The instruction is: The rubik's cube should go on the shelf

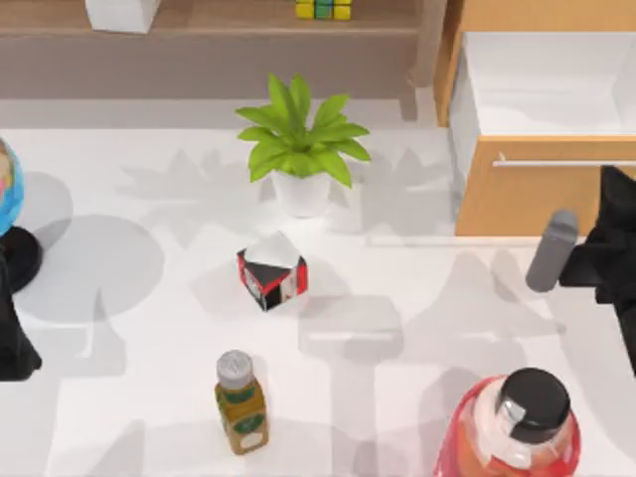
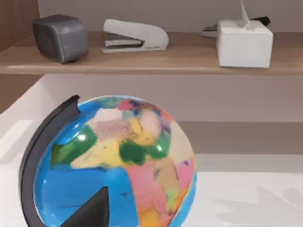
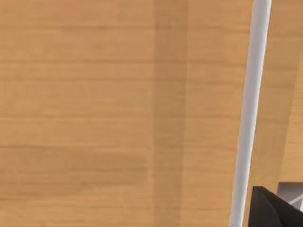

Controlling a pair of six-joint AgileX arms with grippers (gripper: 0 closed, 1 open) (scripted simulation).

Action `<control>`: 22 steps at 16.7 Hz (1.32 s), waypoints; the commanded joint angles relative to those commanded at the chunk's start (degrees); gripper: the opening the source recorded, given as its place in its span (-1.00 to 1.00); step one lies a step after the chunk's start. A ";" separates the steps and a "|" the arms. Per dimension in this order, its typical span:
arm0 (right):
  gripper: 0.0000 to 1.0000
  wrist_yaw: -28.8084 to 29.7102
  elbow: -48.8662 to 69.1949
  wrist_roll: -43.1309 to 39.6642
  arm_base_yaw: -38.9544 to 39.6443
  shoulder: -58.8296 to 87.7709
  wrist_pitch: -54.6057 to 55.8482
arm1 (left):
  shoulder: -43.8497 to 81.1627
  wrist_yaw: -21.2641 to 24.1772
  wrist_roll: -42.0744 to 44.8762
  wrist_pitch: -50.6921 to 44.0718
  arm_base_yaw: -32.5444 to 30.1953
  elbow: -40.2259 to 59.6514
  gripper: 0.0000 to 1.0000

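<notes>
The cube (image 1: 324,9) is already sitting on the shelf (image 1: 219,22), well beyond both arms; claw states I cannot tell.

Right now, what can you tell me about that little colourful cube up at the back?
The rubik's cube is a small cube with a grid of yellow and green squares divided by dark lines; it looks like plastic. It sits on the shelf, the long light-brown wooden ledge along the far side of the table, behind the potted plant. Its far part is cut off by the top view's edge. Nothing but the shelf touches it; no gripper is near.
</notes>
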 joint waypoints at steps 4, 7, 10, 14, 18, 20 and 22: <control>-1.00 -1.80 6.51 -0.02 -1.83 2.03 -4.45 | 0.00 0.00 0.00 0.00 0.00 0.00 1.00; -1.00 -3.22 11.61 -0.05 -3.27 3.62 -7.94 | 0.00 0.00 0.00 0.00 0.00 0.00 1.00; -1.00 -3.70 13.33 -0.05 -3.76 4.15 -9.11 | 0.00 0.00 0.00 0.00 0.00 0.00 1.00; -1.00 -3.64 13.33 -0.21 -3.48 3.79 -8.92 | 0.00 0.00 0.00 0.00 0.00 0.00 1.00; -1.00 -4.55 18.65 -0.29 -4.42 5.93 -11.98 | 0.00 0.00 0.00 0.00 0.00 0.00 1.00; -1.00 -5.24 22.59 -0.29 -5.12 7.51 -14.31 | 0.00 0.00 0.00 0.00 0.00 0.00 1.00; -1.00 -5.85 26.07 -0.26 -5.76 8.95 -16.43 | 0.00 0.00 0.00 0.00 0.00 0.00 1.00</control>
